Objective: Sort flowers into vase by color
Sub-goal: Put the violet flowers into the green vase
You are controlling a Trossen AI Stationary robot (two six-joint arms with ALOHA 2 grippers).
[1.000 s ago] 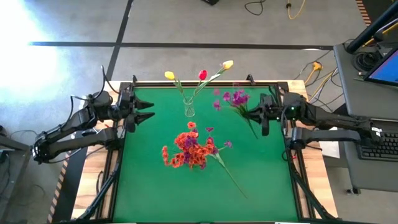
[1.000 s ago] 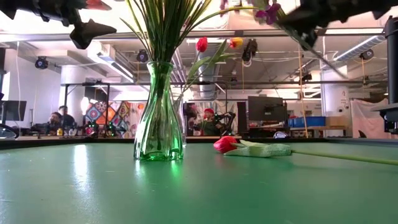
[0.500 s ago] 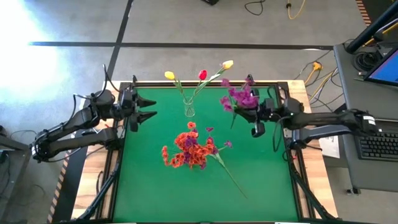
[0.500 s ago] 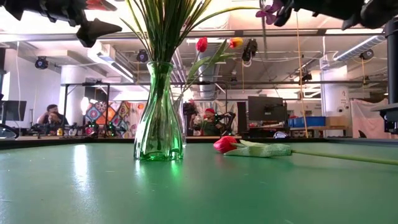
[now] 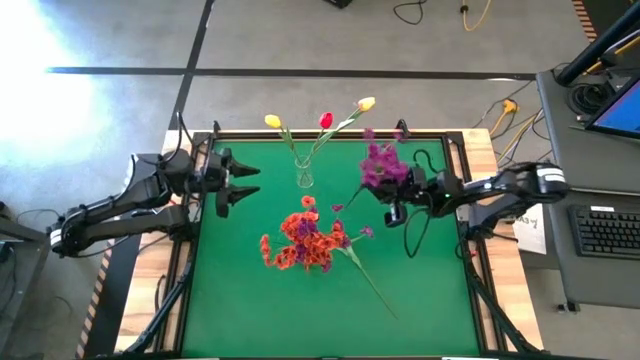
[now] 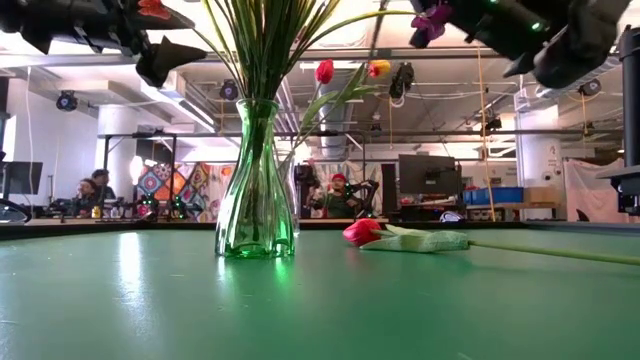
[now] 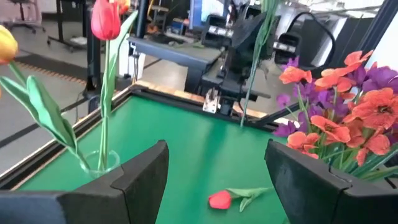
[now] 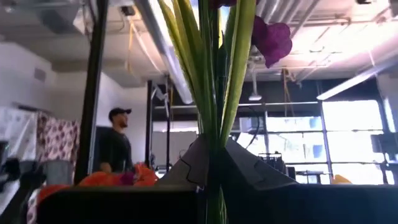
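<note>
Right tool (image 5: 398,192) is clamped on the purple spray (image 5: 380,163) at its thin, light, flexible stems, blooms top-heavy; left tool (image 5: 243,184) gapes empty.

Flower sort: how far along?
Done: three tulips, two yellow and one red, stand in the clear vase, the orange-red and purple bunch in the green one. In hand: the right gripper is shut on the purple spray, held above the mat right of the vases. Left: a loose red tulip lies on the green mat. The left gripper is open, empty.
</note>
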